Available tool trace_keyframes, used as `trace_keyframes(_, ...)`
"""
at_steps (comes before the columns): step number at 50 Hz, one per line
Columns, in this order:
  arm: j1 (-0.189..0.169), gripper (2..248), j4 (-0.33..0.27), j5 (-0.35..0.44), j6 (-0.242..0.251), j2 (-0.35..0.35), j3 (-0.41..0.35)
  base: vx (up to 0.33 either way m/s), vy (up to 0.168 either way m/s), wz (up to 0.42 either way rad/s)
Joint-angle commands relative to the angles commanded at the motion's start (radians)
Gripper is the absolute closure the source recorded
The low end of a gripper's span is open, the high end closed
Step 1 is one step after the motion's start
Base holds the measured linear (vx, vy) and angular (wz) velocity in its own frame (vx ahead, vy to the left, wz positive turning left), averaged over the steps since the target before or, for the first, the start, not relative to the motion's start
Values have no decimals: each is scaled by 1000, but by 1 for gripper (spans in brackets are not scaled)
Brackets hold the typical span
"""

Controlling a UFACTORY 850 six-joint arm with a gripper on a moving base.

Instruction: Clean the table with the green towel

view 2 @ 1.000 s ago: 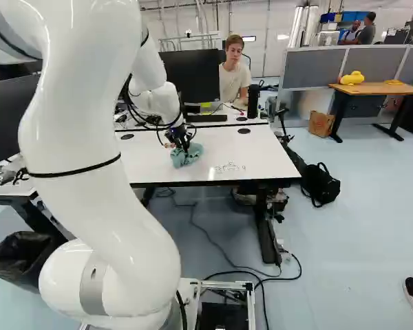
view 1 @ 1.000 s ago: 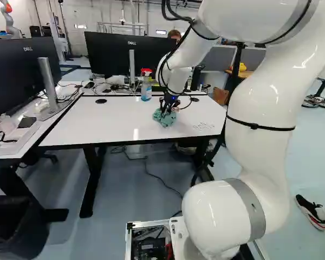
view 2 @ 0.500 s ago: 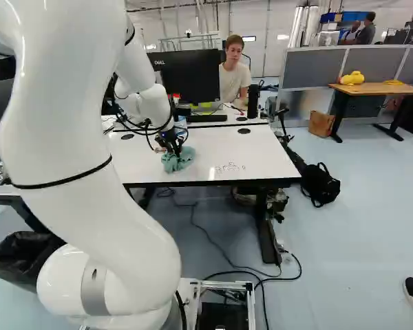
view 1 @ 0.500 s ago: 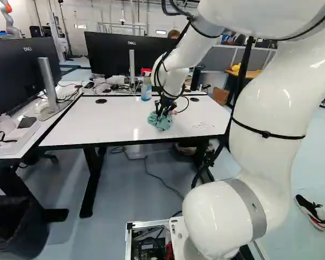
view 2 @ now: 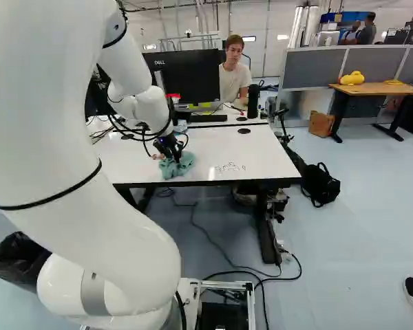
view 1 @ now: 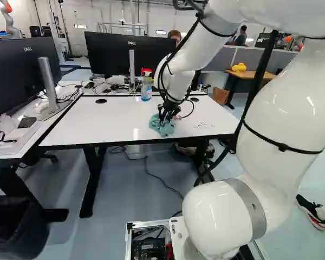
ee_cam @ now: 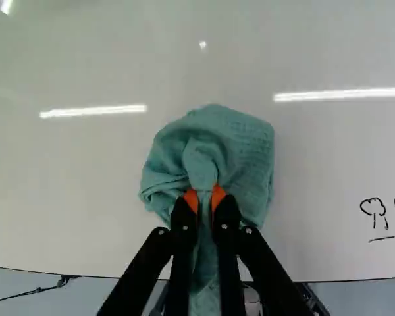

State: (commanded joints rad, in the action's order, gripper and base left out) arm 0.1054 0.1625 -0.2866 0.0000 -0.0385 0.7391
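Observation:
In the left base view my gripper [view 1: 167,112] points down at the white table [view 1: 103,122], near its front edge, with the green towel [view 1: 161,127] bunched beneath it. The wrist view shows the gripper [ee_cam: 205,201] shut on a fold of the green towel [ee_cam: 240,148], its orange pads pinching the cloth from both sides. The rest of the towel spreads over the tabletop around the fingertips, and a strip runs back between the fingers. Black pen marks [view 2: 228,167] lie to the towel's right in the right base view.
At the table's far side stand a spray bottle [view 1: 146,88] and a monitor [view 1: 124,54]. Another monitor [view 1: 24,76] is on the left desk. A person [view 2: 233,75] sits behind the table. Another robot [view 1: 10,19] stands far back.
The arm has swung and bent differently above its lowest joint. Gripper and towel together slid left over the table, then slightly nearer its front edge. The base has not moved.

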Motion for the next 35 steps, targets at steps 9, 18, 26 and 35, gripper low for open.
trace_keyframes(9, -16, 208, 0, 0, 0, 16, -17, 0, 0, 0)
trace_keyframes(18, -16, 208, 0, 0, 0, 34, -21, 0, 0, 0)
trace_keyframes(26, -6, 208, 0, 0, 0, 61, -26, 0, 0, 0)
trace_keyframes(35, 25, 208, 0, 0, 0, 88, -27, 0, 0, 0)
